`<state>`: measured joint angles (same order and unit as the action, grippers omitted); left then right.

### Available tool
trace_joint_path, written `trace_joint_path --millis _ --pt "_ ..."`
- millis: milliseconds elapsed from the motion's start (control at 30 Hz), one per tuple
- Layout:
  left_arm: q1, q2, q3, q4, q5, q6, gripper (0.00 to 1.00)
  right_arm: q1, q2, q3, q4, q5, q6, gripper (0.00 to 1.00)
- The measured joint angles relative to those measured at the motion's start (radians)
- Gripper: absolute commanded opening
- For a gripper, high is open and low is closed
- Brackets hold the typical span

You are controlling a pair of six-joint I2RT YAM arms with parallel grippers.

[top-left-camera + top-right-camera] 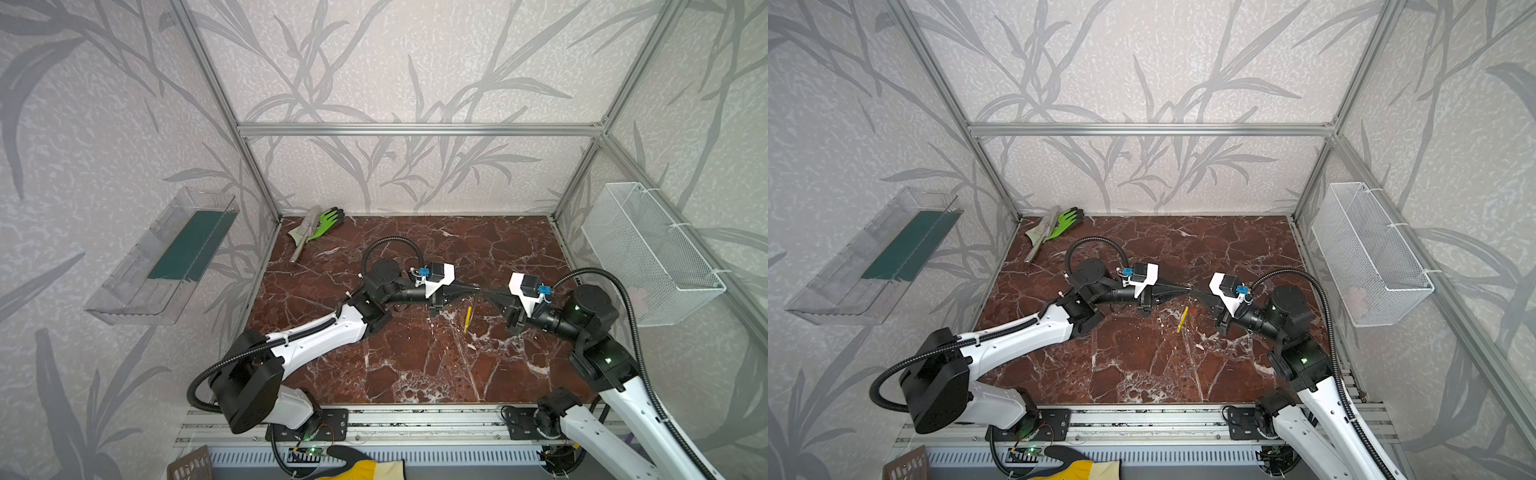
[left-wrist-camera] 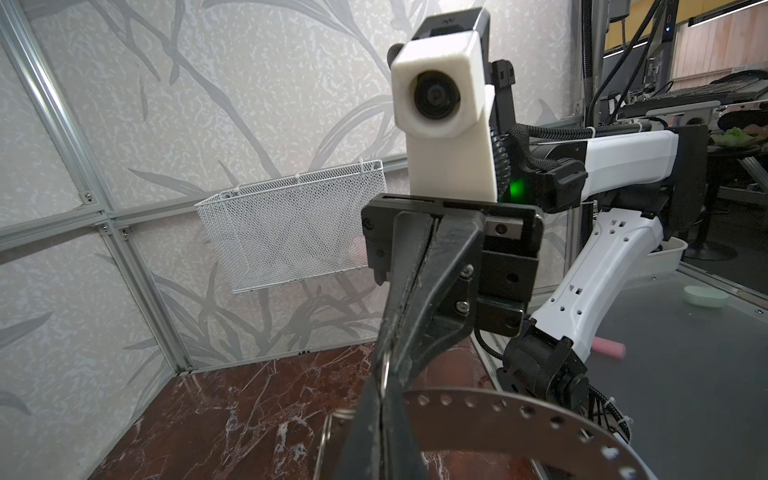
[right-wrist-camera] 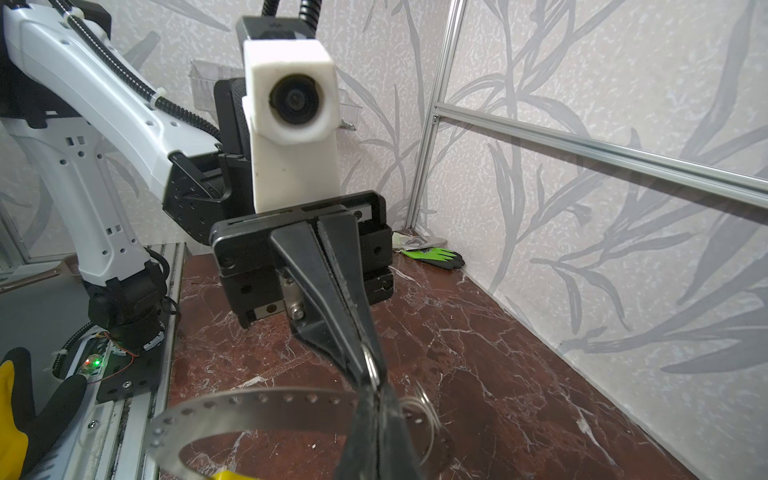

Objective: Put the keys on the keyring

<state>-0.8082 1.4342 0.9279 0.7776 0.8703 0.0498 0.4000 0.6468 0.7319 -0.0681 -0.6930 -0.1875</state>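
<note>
Where the tips meet above the marble table, the perforated keyring is clamped by the fully closed left gripper and the fully closed right gripper.

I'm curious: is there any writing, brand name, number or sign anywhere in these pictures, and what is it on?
Nothing here can be read as text.
Small pale logo on the black camera housing: too small to read.
Possible print on the green glove: blurred, unreadable.
</note>
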Motion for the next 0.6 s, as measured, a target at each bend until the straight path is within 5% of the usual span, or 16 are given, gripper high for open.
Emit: trace_joint_path --millis 167,600 --pt "-0.002 -0.012 -0.002 -0.084 -0.033 0.077 0.28 0.0 0.01 0.021 -0.092 0.011 -0.067 0.0" --pt "-0.029 -0.071 0.095 -0.544 -0.202 0.45 0.3 0.001 0.094 0.126 -0.364 0.064 -0.231 0.0"
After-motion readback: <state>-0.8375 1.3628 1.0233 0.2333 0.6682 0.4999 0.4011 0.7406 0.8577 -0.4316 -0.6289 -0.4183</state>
